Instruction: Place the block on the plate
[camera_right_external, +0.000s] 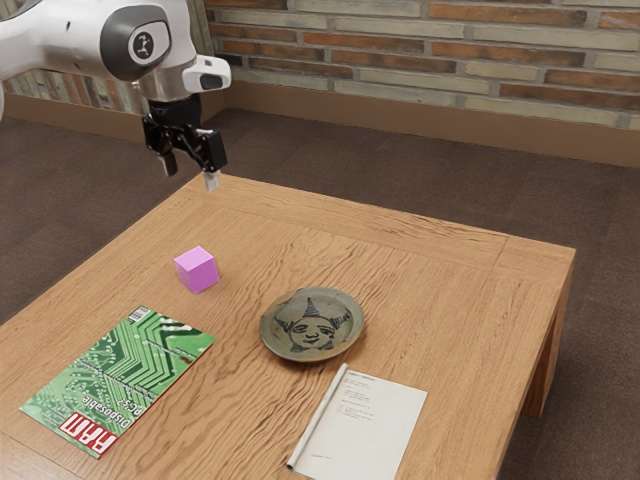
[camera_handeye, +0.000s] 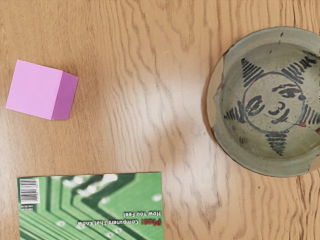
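Hand state: the hand (camera_right_external: 190, 174) is raised well above the surface (camera_right_external: 460, 320), fingers spread, nothing between them. Block position: the pink block (camera_right_external: 197, 269) rests on the surface, well apart from the plate (camera_right_external: 313, 326) and near the green magazine (camera_right_external: 118, 378). In the wrist view, the camera's line of sight falls between block (camera_handeye: 35, 90) and plate. Alignment therefore appears to require a sideways shift of the hand, away from the plate and toward the block. Center over the block before lowering; an offset descent could strike its edge.

wrist vw: plate (camera_handeye: 250, 160), mag (camera_handeye: 107, 207) cut by edge; ext vw: paper (camera_right_external: 372, 430) txt illegible
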